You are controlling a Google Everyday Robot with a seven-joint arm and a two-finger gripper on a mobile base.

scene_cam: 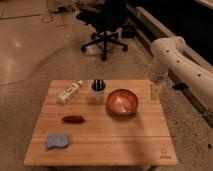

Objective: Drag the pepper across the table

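The pepper (73, 119) is small, dark red and elongated. It lies on the left half of the light wooden table (125, 142), lengthwise along the planks. My gripper (156, 92) hangs from the white arm (176, 56) over the table's far right corner, to the right of the orange-red bowl. It is far from the pepper and holds nothing that I can see.
A round orange-red bowl (122, 102) sits right of centre. A white cup with dark utensils (98, 91) and a lying white bottle (69, 92) are at the back. A blue-grey cloth (58, 141) lies at the front left. A black office chair (105, 25) stands behind the table.
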